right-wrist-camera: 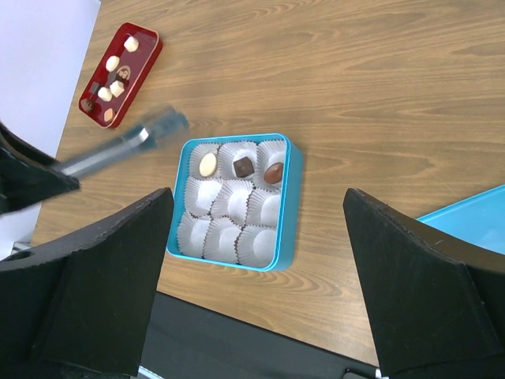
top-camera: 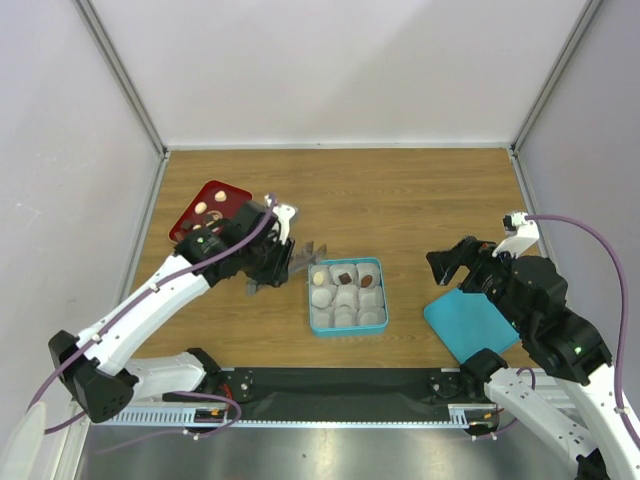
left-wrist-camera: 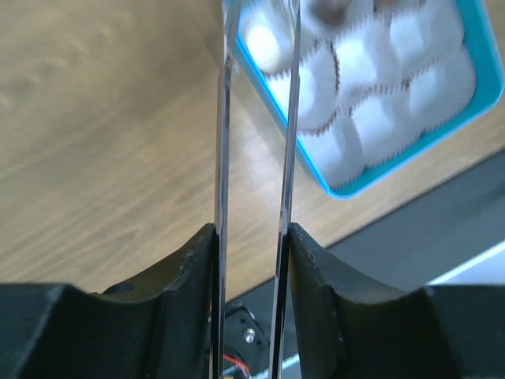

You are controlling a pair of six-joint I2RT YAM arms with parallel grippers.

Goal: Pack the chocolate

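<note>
**Tongs at the box, remaining chocolate behind you on the red tray**

Your left fingers (left-wrist-camera: 197, 260) were pinched narrow on the handle end of the metal tongs (left-wrist-camera: 222, 158), one pad against each blade. The blades stood a little apart and ran straight out from the left gripper (top-camera: 272, 262). Their long axis lay left to right across the desk (top-camera: 420, 190), with the tips at the left rim of the teal box (top-camera: 346, 334).

The box held nine white paper cups (right-wrist-camera: 229, 237). Its far row was filled with a cream chocolate (right-wrist-camera: 208, 164), a dark chocolate (right-wrist-camera: 245, 166) and a brown chocolate (right-wrist-camera: 273, 171), and the other six cups were bare.

The loose chocolates (right-wrist-camera: 114, 63) sat on the red tray (top-camera: 185, 225), at the far left and behind the left wrist. That was the opposite way from where the tongs pointed. I judged the next pick would call for swinging the tongs back toward the tray, and the left arm was far the nearer.

Your right gripper (top-camera: 450, 262) hung with its fingers spread wide and holding nothing. It was above the far left corner of the flat teal lid (top-camera: 470, 325), well apart from the tray.

The left wrist view cut off the tong tips at its top edge, and the right wrist view showed them only as a blur. You could not tell from any view whether a piece sat between them. Only the right wrist view showed the filled row and the tray's pieces clearly.
</note>
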